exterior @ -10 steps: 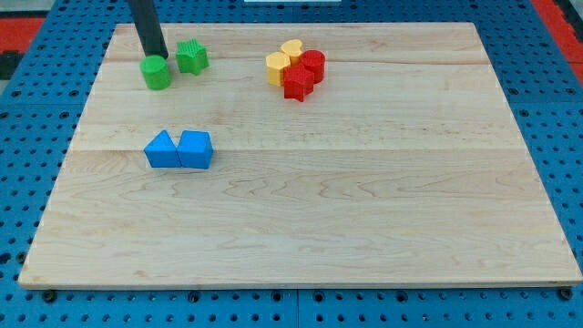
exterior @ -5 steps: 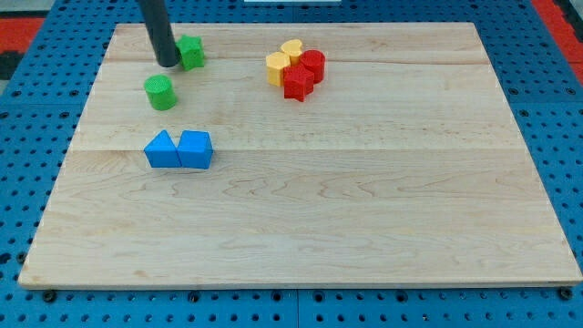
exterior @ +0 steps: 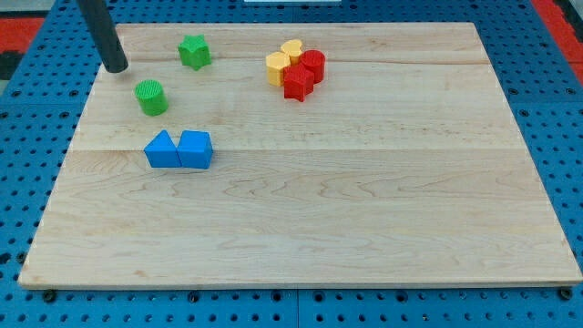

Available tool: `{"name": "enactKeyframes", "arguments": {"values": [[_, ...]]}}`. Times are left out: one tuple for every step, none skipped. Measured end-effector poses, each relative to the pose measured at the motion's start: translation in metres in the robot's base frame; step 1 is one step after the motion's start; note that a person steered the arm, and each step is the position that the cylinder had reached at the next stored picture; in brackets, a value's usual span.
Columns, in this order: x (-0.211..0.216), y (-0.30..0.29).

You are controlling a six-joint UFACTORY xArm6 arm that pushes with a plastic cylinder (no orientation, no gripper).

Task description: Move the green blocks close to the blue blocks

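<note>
Green cylinder point(exterior: 150, 97): it sits near the view's upper left of the wooden tabletop point(exterior: 364, 210); over the last second it has slid down the view from beside the star block, so it now stands closer to the blue pair, though you can still see bare wood between them.
Green star block point(exterior: 193, 51): it lies near the top edge, well apart from the blue blocks; it has shifted only slightly, so you should count it as the larger share of the work left.
Blue blocks: a blue triangular block point(exterior: 162, 149) and a blue cube-like block point(exterior: 195, 149) touch side by side, below the cylinder; they have not moved.
My tip point(exterior: 117, 66): it has swung away to the view's left and now stands near the tabletop's left edge, up and left of the cylinder, touching no block; there is no hand on this rod, so you have nothing parted or clamped to check.
Meaning for the task: by my judgement you are partway; one green block is nearly home, one is not.
Other blocks: a red and yellow cluster point(exterior: 297, 67) sits untouched at the top centre.
Writing: no brand, label or lettering is readable anywhere.
</note>
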State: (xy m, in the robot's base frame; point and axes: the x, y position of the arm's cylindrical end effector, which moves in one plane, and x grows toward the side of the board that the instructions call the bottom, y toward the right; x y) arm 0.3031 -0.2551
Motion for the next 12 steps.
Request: {"name": "enactKeyframes", "arguments": {"values": [[0.037,0.021],[0.039,0.025],[0.024,-0.011],[0.006,-0.042],[0.012,-0.045],[0.021,0.017],[0.051,0.071],[0.091,0.076],[0.066,0.073],[-0.003,0.031],[-0.063,0.04],[-0.076,0.098]]}}
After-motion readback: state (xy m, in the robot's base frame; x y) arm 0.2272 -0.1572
